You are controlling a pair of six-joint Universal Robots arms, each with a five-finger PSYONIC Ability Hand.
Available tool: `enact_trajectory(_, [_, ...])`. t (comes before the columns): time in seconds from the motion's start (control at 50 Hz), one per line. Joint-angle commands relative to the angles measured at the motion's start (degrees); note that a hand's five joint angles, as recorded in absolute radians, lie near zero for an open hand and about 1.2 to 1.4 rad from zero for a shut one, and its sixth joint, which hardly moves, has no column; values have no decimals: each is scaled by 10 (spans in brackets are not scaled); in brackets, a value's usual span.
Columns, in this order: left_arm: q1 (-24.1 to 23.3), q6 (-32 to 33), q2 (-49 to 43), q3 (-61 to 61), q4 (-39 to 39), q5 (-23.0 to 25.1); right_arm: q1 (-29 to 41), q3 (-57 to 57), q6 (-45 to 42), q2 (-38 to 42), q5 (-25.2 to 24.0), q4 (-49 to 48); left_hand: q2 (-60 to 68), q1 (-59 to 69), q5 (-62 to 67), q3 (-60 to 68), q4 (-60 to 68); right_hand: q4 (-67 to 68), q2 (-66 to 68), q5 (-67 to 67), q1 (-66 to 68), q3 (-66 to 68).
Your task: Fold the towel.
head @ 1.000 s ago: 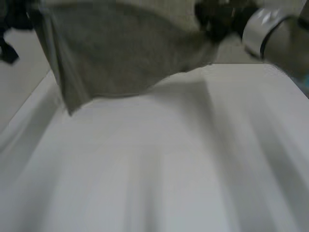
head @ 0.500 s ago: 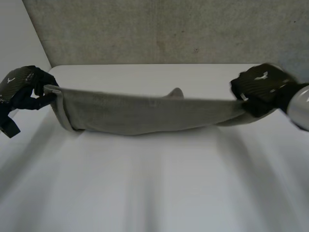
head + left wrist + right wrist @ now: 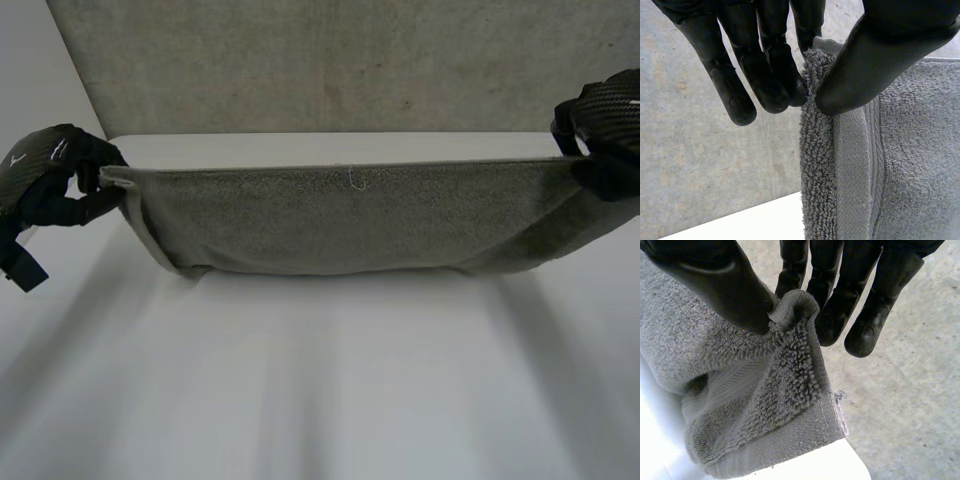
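Pinched at left top corner of towel, thumb against fingers: left hand. Pinched at right top corner the same way: right hand. Stretched taut left to right over far part of table, hanging down along its length.

left hand, thumb and fingers pinching towel corner

The white table has a grey towel stretched from side to side over its far part, the towel's hanging lower fold reaching down to the tabletop, though whether it actually rests there cannot be told.
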Motion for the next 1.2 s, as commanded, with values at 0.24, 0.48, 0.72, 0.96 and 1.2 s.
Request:
enact_trajectory(0.24, [-10, 24, -85, 26, 16, 0, 54, 28, 16, 105, 37, -77, -518, -478, -508, -518, -530, 31, 43, 39, 38, 37])
enact_trajectory(0.48, [36, 39, -36, 26, -14, 3, 74, 32, 15, 112, 38, -77, -623, -583, -613, -623, -635, 31, 43, 39, 38, 37])
enact_trajectory(0.72, [-53, 47, 18, -13, -115, -29, 126, 32, 15, 132, 51, -79, -580, -540, -569, -579, -592, 31, 43, 39, 38, 37])
enact_trajectory(0.96, [-279, 214, -88, 7, -126, -316, 131, 43, 14, 134, 60, -80, -499, -459, -488, -498, -511, 31, 43, 39, 38, 37])
enact_trajectory(1.2, [-434, 270, -236, 102, -133, -493, 155, 54, 14, 134, 61, -87, -502, -462, -492, -502, -514, 31, 43, 39, 38, 37])
